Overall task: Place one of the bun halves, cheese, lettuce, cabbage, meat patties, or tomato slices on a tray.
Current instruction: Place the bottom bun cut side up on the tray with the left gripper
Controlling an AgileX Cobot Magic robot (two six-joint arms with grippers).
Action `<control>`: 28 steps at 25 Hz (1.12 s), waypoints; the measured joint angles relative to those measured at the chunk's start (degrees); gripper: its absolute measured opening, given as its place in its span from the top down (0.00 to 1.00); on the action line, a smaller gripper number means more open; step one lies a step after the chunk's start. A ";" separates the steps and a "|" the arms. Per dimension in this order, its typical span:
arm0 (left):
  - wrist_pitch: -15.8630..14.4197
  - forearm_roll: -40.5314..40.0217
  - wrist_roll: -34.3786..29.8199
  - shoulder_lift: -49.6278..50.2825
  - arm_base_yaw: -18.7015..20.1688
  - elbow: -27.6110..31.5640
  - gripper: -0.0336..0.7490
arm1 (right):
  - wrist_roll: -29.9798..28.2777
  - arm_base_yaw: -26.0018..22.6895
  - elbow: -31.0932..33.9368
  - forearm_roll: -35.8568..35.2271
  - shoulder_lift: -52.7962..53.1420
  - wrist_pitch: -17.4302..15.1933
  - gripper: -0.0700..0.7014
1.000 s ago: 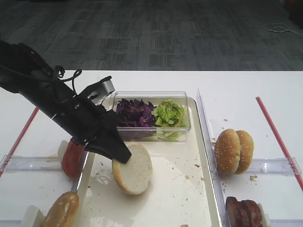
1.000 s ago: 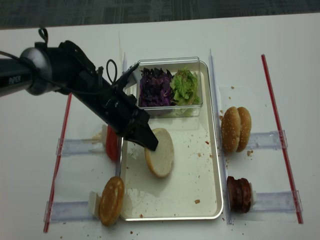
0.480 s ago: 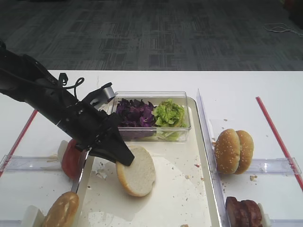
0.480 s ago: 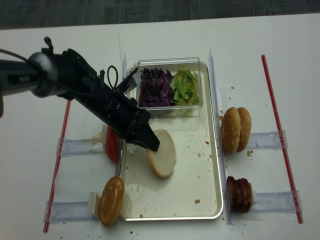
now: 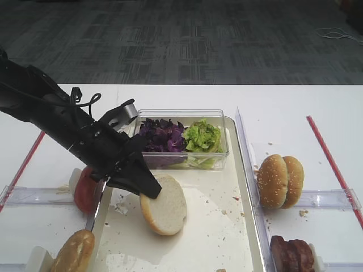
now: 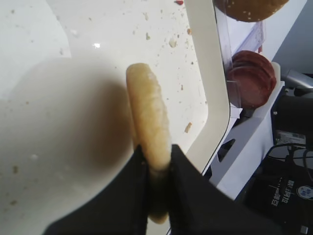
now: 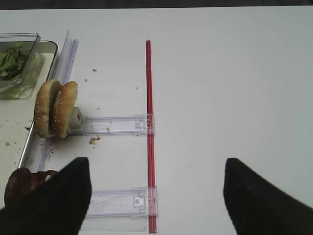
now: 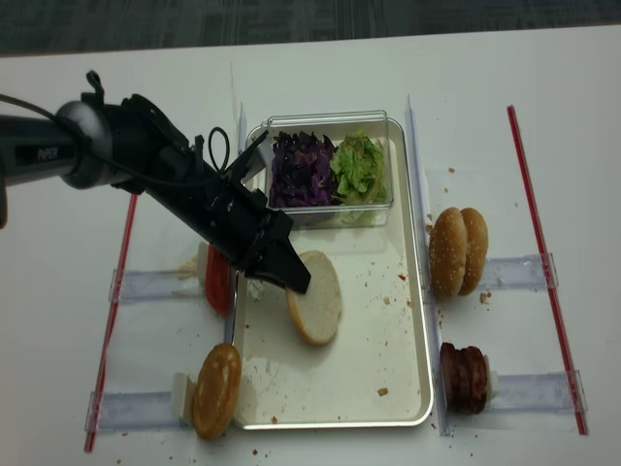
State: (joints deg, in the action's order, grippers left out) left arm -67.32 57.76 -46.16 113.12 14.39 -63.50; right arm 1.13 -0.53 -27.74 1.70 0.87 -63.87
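A smooth bun half [image 8: 217, 389] stood off the tray's [image 8: 388, 369] near-left corner. Over the tray's middle, the left hand [image 8: 289, 280] was clamped on another bun half [image 8: 315, 297], held on edge. The right hand's [image 7: 151, 196] fingers [image 7: 254, 196] stood wide apart over the table [image 7: 234, 88]. Lettuce [image 8: 357, 167] and cabbage [image 8: 301, 170] lay beyond.

1. White table [image 8: 320, 68], crumbs scattered on it.
2. Cream tray [image 8: 419, 330] lies flat on the table, directly under the left claw [image 8: 294, 282].
3. Clear plastic rails [image 8: 155, 284] lie on the table left and right of the claw; tomato slices [image 8: 217, 282] stand just left of it, a plain bun half [image 8: 217, 389] below-left.
4. Well right of the claw, past the tray: sesame buns [image 8: 459, 251] on edge, meat patties [image 8: 464, 377] below them.
5. Red strips [image 8: 543, 262] lie along both outer sides.
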 joint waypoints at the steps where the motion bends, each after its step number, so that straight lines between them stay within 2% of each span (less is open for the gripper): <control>1: 0.00 0.11 0.36 0.00 0.00 0.00 0.86 | 0.00 0.00 0.00 0.00 0.00 0.00 0.15; 9: 0.12 0.57 1.12 0.00 0.00 -0.03 0.83 | 0.00 0.00 0.00 0.00 0.00 0.00 0.15; 17: 0.12 0.69 1.12 0.00 0.00 -0.13 0.70 | 0.00 0.00 0.00 0.00 0.00 0.00 0.15; 24: 0.12 0.69 0.77 0.00 0.00 -0.13 0.50 | 0.00 0.00 0.00 0.00 0.00 0.00 0.15; 28: 0.12 0.69 0.77 0.00 0.00 -0.40 0.44 | 0.00 0.00 0.00 0.00 0.00 0.00 0.15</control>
State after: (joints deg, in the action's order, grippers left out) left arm -67.20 58.45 -45.39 113.12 14.39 -63.90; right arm 1.13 -0.53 -27.74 1.70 0.87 -63.87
